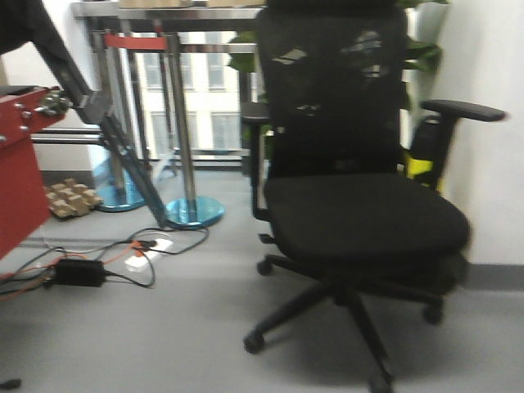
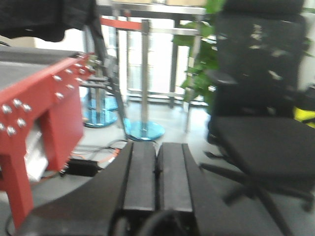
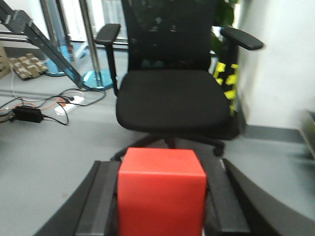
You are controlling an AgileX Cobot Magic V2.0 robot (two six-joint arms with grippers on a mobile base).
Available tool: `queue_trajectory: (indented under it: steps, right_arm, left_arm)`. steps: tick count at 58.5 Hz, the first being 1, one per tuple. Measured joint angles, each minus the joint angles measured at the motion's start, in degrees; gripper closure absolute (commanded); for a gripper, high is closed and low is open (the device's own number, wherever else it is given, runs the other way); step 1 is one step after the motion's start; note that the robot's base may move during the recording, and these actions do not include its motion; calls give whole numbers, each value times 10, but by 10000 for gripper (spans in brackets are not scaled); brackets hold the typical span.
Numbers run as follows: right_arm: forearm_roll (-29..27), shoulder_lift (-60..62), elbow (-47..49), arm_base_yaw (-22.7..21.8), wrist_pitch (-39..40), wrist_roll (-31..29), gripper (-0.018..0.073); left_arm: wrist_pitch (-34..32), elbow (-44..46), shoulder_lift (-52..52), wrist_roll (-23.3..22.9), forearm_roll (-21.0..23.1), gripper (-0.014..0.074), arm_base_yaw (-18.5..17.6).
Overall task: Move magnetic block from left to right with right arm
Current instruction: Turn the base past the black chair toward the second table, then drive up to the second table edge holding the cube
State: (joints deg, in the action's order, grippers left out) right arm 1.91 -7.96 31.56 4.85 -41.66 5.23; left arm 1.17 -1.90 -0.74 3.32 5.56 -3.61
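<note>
My right gripper (image 3: 161, 169) was clamped on the magnetic block (image 3: 161, 196), a finger against each side face, low centre of its wrist view. My left gripper (image 2: 157, 172) sat pinched together, empty. Beyond the block I saw grey floor (image 3: 44, 162) and an office chair (image 3: 172, 98), upper middle. I judged those smooth faces could slip on a fast swing, dropping the cube there
</note>
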Motion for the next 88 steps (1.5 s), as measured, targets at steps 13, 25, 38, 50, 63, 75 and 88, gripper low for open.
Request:
queue_trajectory:
  steps: [13,25,38,50,63,75,88]
  right_arm:
    - [1,0,0,0,0,0,385]
    - [1,0,0,0,0,0,385]
    - [1,0,0,0,0,0,385]
    - [1,0,0,0,0,0,385]
    - [1,0,0,0,0,0,385]
    - [1,0,0,0,0,0,385]
    - [1,0,0,0,0,0,385]
  left_arm:
    - [0,0,0,0,0,722,0]
    - [0,0,0,0,0,722,0]
    - [0,0,0,0,0,722,0]
    - [0,0,0,0,0,722,0]
    - [0,0,0,0,0,722,0]
    - [0,0,0,0,0,722,0]
    - [0,0,0,0,0,722,0]
